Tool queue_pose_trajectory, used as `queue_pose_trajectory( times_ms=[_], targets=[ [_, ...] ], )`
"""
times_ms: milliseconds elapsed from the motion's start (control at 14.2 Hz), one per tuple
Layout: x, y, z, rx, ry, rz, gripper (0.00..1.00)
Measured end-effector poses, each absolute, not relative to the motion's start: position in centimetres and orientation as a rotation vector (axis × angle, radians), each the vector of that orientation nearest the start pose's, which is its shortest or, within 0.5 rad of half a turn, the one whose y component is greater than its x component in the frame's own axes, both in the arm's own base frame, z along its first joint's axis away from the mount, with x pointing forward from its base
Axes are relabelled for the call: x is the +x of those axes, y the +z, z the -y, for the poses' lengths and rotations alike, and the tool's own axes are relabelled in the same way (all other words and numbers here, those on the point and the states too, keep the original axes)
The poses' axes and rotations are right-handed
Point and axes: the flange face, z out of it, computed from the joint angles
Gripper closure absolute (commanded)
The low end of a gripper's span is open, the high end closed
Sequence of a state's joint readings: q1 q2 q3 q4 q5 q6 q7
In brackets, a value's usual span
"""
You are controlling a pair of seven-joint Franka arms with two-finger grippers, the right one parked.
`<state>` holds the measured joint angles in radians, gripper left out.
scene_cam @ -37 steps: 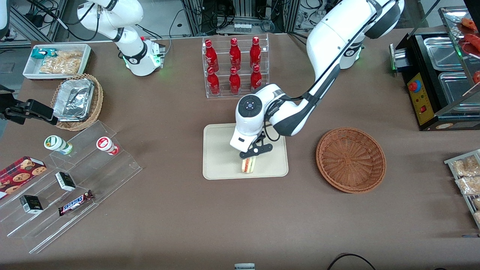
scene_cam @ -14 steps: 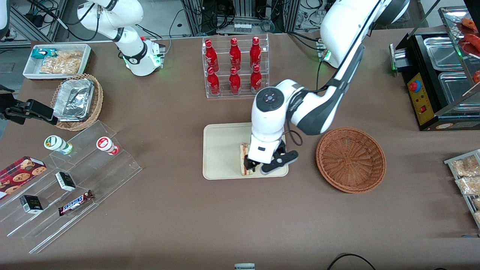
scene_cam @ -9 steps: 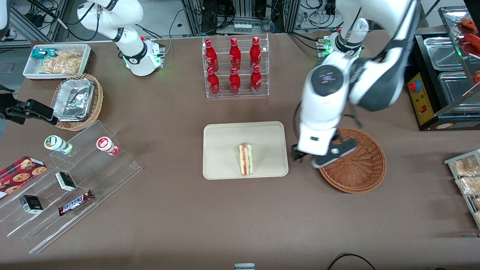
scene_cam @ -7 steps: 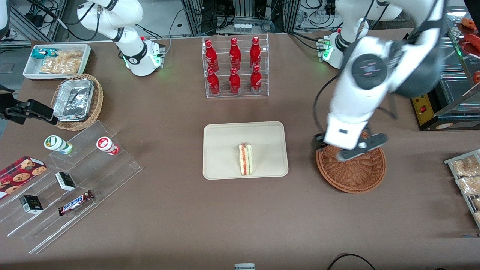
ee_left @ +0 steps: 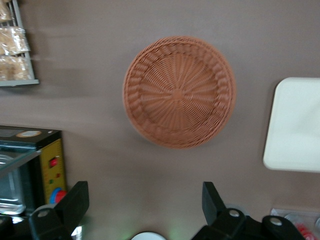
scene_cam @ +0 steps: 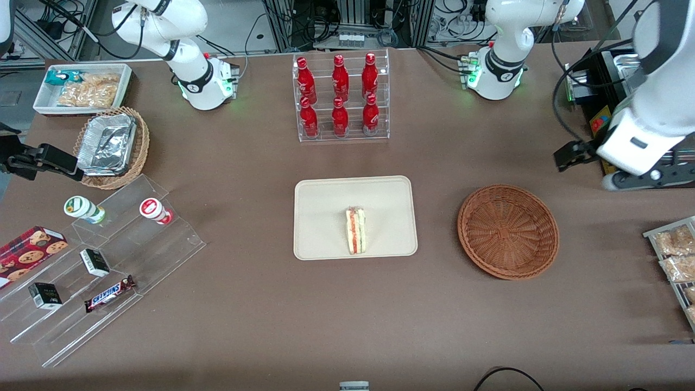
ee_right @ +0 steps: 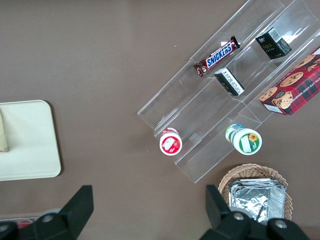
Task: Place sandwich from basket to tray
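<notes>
Status: transfer judged complete. The sandwich (scene_cam: 356,230) is seen lying on the tray (scene_cam: 326,201), in the half nearer the front cam, close to the near rim but inside it, filling edge up. The basket (scene_cam: 507,231) is seen empty, beside the tray toward the working arm's end of the table, apart from it w/ bare tabletop between. No further pick is indicated; remaining action est. as arm parking only. Farther from the cam, the bottle rack (scene_cam: 340,96) stands clear of the tray. The gripper (ee_left: 145,207) is held high near the black appliance (scene_cam: 624,108) at the working arm's end, fingers spread, nothing between them. Open room: ample around tray and basket; tight only near the appliance and the snack shelf (scene_cam: 673,255).
</notes>
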<state>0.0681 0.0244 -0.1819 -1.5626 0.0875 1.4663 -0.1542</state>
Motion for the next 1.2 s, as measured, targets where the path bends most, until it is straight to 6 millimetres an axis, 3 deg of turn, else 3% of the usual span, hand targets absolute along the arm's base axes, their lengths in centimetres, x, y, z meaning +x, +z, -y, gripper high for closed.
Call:
queue_pose_trajectory(
  times_ms=[141,282,1197],
  targets=[
    [53.2,62.2,4.1,-3.032,0.193,0.051,0.00],
    [52.7,62.8,4.3,-3.031,0.184,0.041,0.00],
    [53.3,62.2,5.5,-3.096,0.162,0.016,0.00]
  ],
)
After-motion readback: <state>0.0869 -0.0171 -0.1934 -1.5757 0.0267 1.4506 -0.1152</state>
